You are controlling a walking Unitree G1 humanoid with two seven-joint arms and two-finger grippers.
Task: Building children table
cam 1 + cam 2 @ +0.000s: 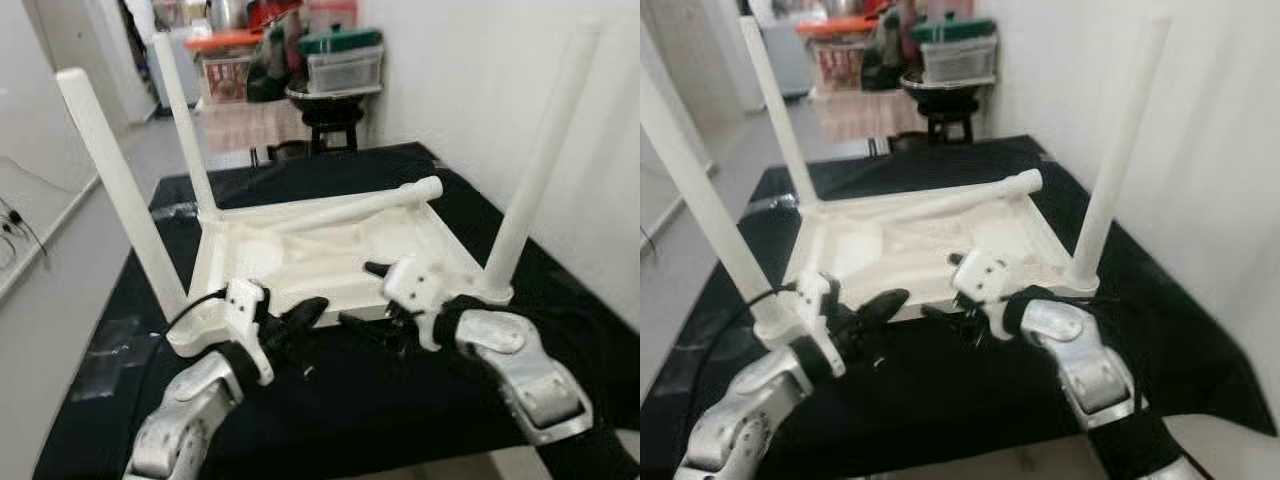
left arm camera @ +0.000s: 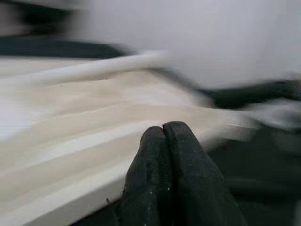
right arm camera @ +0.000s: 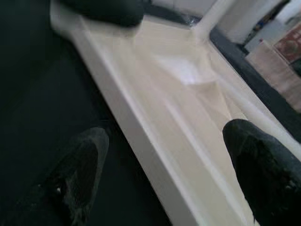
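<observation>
We see white plastic children table [image 1: 330, 250] upside down on black cloth [image 1: 400, 400], three legs upright, fourth white leg [image 1: 340, 208] lying across tray. Left gripper [image 1: 300, 318] clenched, empty, at near rim. Right gripper [image 3: 164, 155] spread, straddling rim. We judge next: reach loose leg, seat in far right corner.

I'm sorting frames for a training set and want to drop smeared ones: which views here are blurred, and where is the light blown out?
Left wrist view: heavily smeared, only the shut left gripper sharp against the white tabletop. Right wrist view: soft, the open right gripper's fingertips out of focus. Both eye views: mildly soft; the upright legs wash out against the bright wall.
</observation>
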